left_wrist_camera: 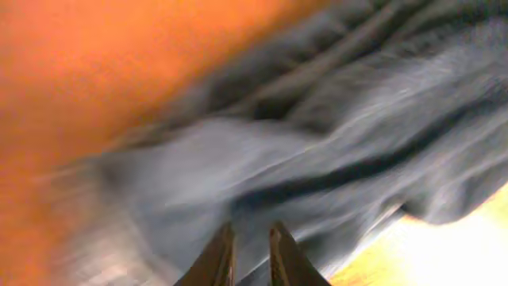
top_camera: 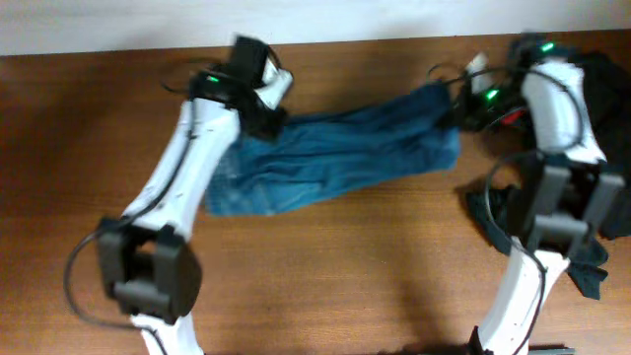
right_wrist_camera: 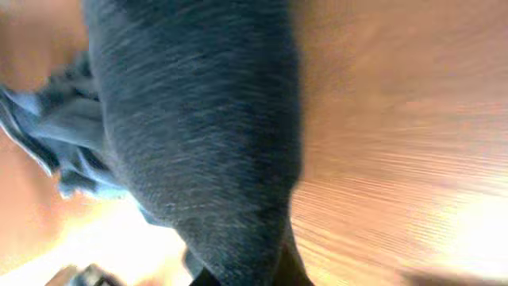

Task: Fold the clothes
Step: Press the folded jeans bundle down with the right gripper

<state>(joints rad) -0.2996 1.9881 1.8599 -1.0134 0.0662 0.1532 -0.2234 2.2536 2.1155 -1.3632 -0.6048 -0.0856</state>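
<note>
Brown wood desk (top_camera: pixel 325 266) carries everything. One pair of blue denim jeans (top_camera: pixel 335 158) lies across its far middle, stretched slantwise between the two tools, with its lower left part flat on the desk. One heap of dark cloth (top_camera: pixel 606 89) sits at the right edge, under the right arm (top_camera: pixel 552 99). There are two white arms; the left arm (top_camera: pixel 182 168) reaches over the jeans' left end. The left tool (top_camera: pixel 264 116) has its fingers pressed almost together, empty above the jeans. The right tool (top_camera: pixel 461 106) pinches the jeans' bunched right end, where dark denim drapes over its fingers.
</note>
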